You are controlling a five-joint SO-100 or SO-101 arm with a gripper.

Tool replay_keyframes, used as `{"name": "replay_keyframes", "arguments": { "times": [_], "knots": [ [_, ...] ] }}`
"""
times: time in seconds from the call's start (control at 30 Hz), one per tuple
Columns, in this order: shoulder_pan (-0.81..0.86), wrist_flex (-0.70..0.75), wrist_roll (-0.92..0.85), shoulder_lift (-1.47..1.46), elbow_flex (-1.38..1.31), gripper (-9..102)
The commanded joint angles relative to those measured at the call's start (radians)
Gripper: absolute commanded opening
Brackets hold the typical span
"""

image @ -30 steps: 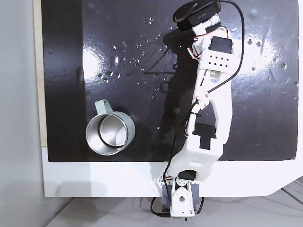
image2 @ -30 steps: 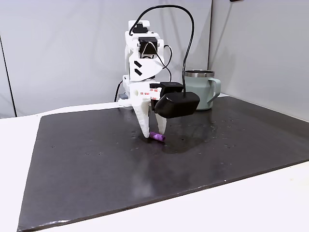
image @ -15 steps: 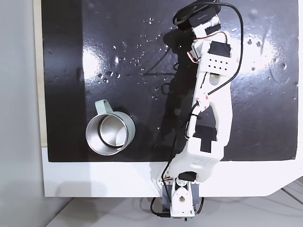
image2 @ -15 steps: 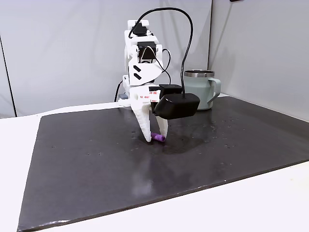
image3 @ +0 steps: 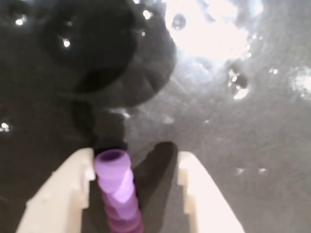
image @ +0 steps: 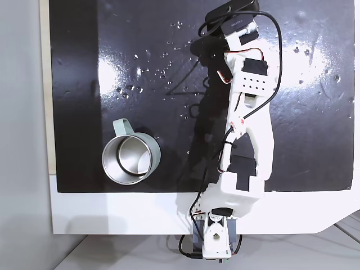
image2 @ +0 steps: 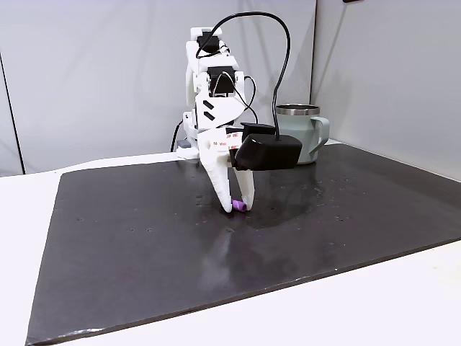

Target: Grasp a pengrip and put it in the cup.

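Mat [image2: 130, 238] is carrying everything: arm [image: 250, 129] is reaching across from its near edge in the top-down fixed view, cup [image: 131, 158] is sitting upright by that same edge. Gripper [image3: 136, 167] is pointing down with jaws apart, pengrip [image3: 116, 189] lying between them, touching the left finger [image3: 60, 194] in the wrist view.

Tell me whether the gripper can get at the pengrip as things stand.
Probably yes: the gripper already straddles the pengrip on the black mat; it lies against one finger, nothing blocks it, jaws still open.
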Motion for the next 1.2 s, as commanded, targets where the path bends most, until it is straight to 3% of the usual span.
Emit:
{"name": "replay_keyframes", "arguments": {
  "times": [0.0,0.83,1.17],
  "knots": [
    [-0.006,-0.005,0.034,0.017,0.058,22],
    [-0.046,-0.172,0.275,0.161,0.215,1],
    [-0.087,0.009,0.517,0.311,0.124,1]
  ]
}}
